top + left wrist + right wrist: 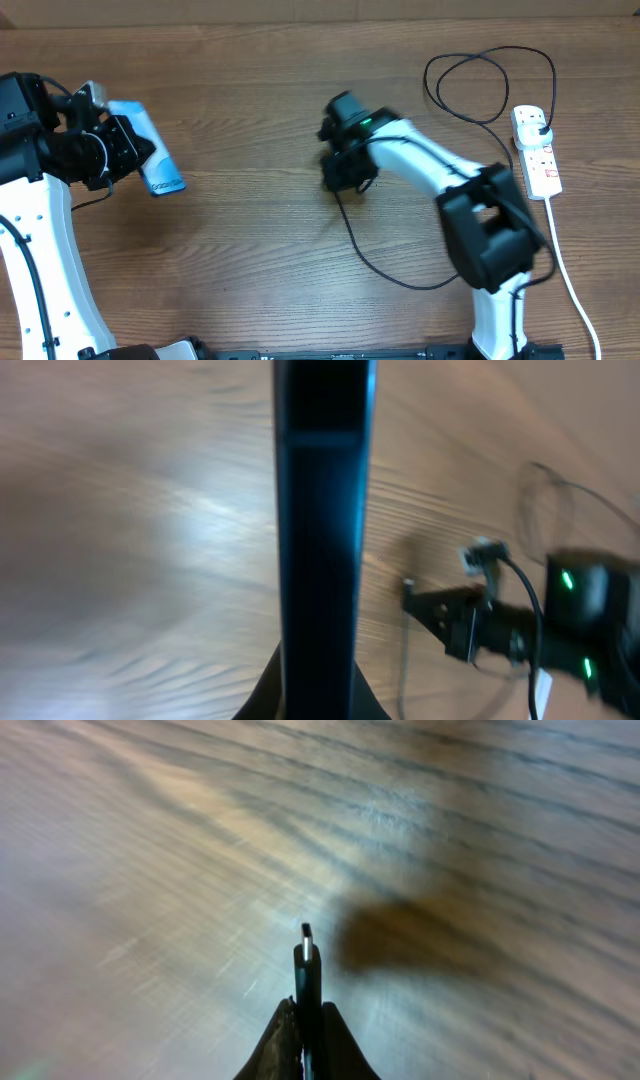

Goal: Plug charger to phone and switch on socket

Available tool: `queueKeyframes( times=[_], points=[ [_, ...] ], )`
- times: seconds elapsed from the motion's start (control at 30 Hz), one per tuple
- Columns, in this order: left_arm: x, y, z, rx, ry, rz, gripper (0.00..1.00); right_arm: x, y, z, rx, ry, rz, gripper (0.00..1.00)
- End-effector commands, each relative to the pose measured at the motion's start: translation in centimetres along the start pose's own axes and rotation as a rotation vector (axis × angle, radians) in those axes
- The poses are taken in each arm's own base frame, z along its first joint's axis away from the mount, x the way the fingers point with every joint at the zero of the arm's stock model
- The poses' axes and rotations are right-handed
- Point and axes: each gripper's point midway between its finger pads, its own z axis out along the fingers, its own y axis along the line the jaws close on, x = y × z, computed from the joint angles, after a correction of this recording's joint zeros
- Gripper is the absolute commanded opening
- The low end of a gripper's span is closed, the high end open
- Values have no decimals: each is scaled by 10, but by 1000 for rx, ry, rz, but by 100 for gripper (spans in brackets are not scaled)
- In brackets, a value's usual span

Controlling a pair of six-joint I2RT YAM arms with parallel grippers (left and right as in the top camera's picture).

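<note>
With left gripper (132, 150) clamped on phone (158, 170) at far left and right gripper (306, 1022) clamped on charger (307, 960) tip, well apart, align tip squarely with phone port, then insert straight without twisting.

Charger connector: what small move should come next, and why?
Probably move the right gripper leftward toward the phone: it grips the charger by its connector tip, the left gripper holds the phone, and bare table separates the two.
</note>
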Motion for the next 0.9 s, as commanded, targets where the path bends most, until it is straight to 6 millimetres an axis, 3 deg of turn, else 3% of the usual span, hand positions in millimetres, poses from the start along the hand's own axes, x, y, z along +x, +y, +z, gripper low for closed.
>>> queueKeyframes(
  times=[0.0,0.13,0.3,0.5,0.7,0.87],
  points=[
    [5,-60,-18,329,-10,173,4,-11,40,-79,-362,-113,-63,4],
    [7,-104,-43,613,-37,264,4,13,67,-130,-666,-119,-169,4],
    [10,-136,-67,833,-47,327,4,44,98,-174,-948,-154,-301,4],
    [16,-146,-65,851,4,286,4,58,129,-202,-1141,-233,-379,4],
    [20,-170,-52,823,59,265,5,59,143,-209,-1200,-252,-398,4],
    [23,-204,-38,804,61,290,5,56,152,-217,-1203,-255,-432,4]
  ],
)
